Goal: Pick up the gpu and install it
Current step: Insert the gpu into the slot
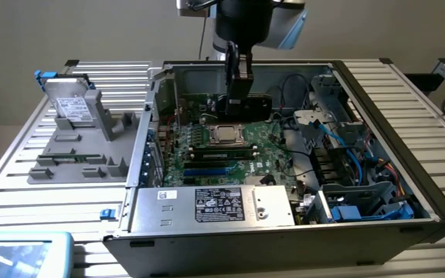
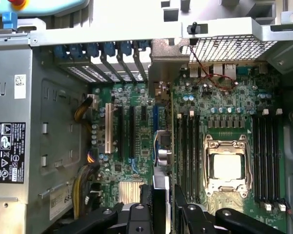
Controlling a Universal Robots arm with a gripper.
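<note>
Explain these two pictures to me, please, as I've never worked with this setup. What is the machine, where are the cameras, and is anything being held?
The machine is a single robot arm reaching down from above. One picture comes from a camera standing off the arm. The other comes from a camera on the arm's wrist, looking down into the work.

On the slatted table sits an open computer case with its motherboard exposed. At the exterior view's left, a grey holder carries a hard drive with a white label.

The jaws are closed on the gpu, a thin dark card held on edge over the motherboard, inside the case. In the wrist view it appears edge-on between the jaws. I cannot tell whether it touches a slot.
</note>
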